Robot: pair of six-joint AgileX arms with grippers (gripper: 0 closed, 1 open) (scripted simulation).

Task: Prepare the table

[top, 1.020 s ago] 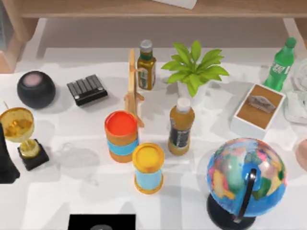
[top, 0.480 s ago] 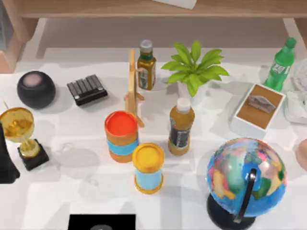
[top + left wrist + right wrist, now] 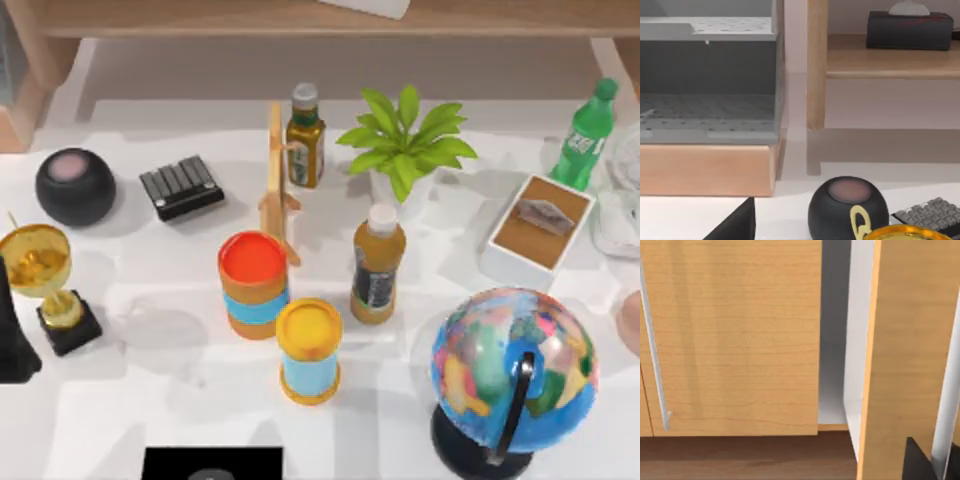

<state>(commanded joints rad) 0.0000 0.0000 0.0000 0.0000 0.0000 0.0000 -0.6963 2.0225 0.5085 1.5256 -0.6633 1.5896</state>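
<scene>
Top view: white table spread across the whole scene, crowded. Left side: black round speaker, dark keypad just beside it, gold trophy nearer the front edge. Middle: upright wooden stand, brown-yellow bottle behind it, potted plant to the right of that. Red-lidded can and yellow-lidded can close together, possibly touching; juice bottle near them, apart. Right side: globe at the front, white box with brown top behind it, green bottle near the far right edge. Light wooden shelf unit along the back.

Left wrist view: looks over the speaker, the trophy's rim and the keypad toward the shelf unit's post; dark tissue box on a shelf board, grey perforated bin on a wooden base. Dark wedge of the left gripper at the frame's edge, near the table's left side; released or clenched, cannot tell.

Right wrist view: faces wooden cabinet panels above a dark floor. Dark corner of the right gripper at the frame's edge; grip state, cannot tell.
</scene>
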